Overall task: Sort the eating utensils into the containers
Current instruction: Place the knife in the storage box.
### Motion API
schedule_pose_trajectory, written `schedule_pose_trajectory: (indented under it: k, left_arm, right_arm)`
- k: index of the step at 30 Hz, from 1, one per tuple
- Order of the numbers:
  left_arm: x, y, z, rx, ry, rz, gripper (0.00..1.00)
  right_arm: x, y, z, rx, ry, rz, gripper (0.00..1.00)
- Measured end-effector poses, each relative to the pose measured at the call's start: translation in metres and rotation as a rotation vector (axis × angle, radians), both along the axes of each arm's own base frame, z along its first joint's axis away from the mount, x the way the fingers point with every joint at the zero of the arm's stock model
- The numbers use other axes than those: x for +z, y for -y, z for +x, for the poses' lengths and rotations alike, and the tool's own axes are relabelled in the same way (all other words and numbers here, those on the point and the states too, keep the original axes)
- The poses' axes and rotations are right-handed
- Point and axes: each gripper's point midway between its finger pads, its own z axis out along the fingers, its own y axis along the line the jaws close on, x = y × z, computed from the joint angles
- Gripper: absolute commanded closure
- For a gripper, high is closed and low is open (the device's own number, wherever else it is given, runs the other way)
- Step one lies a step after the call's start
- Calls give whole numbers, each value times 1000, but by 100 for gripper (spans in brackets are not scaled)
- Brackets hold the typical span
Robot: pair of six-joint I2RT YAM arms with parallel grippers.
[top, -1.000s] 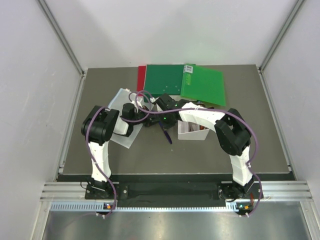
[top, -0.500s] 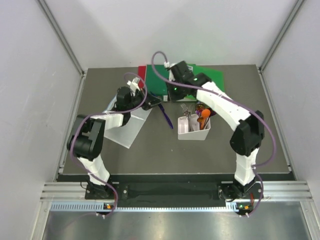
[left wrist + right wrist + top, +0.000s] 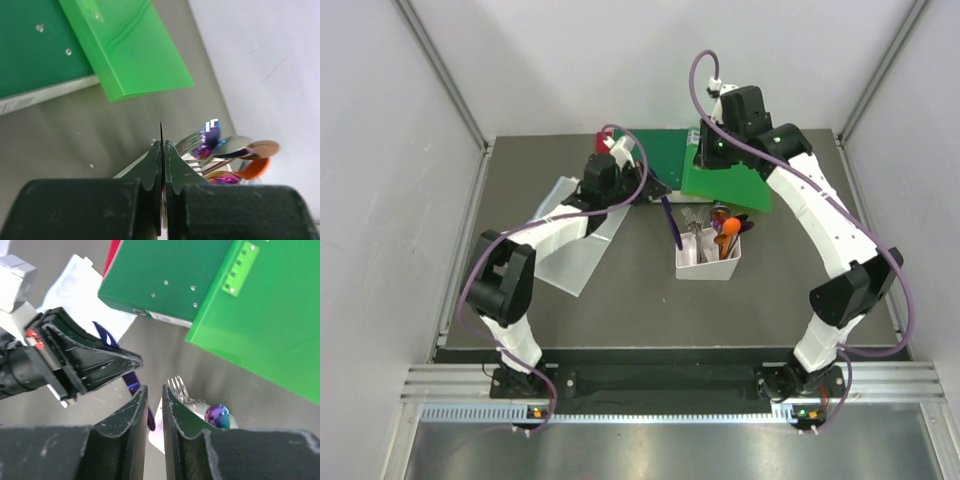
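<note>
The left gripper (image 3: 655,190) pinches one dark blue knife (image 3: 672,222), its free end at the 10 o'clock corner of the one white bin (image 3: 705,271). The right gripper (image 3: 154,389), fingers slightly parted and empty, hovers over two green folders (image 3: 730,180) at the bin's 12 o'clock.

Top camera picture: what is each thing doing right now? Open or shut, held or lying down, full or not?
Left end effector: shut on the knife.
Knife: held, tilted, low end at the bin's left edge.
Right end effector: slightly open, empty.
Bin: upright, utensils inside.
Folders: closed, lying flat, overlapping.
Sheet: flat on the table.
</note>
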Motion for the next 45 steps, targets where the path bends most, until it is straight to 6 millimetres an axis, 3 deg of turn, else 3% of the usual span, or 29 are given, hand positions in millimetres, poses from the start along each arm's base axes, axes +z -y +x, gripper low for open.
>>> schedule_pose_trajectory:
  k: [11,19,23,28,39,40,44,45]
  left_arm:
    - [-67,27,-4,13,-20,169,100]
    - [-73,40,-8,44,44,244,100]
    - [-74,45,-12,55,67,271,82]
    - [-69,45,-13,74,82,285,64]
    - [-35,29,-18,132,120,307,51]
    - [-31,28,-18,139,126,308,50]
    - [-13,18,-16,186,153,309,45]
    - [-8,15,-15,201,164,308,44]
  right_arm:
    - [-19,28,-14,-41,-52,-25,83]
    - [-26,33,-21,-46,-59,-27,83]
    - [-34,36,-22,-52,-70,-33,83]
    - [-41,40,-24,-58,-85,-41,84]
    - [-46,46,-30,-67,-89,-42,84]
    - [-46,47,-29,-68,-88,-41,82]
    - [-51,50,-29,-78,-97,-42,48]
    - [-51,51,-29,-83,-99,-40,46]
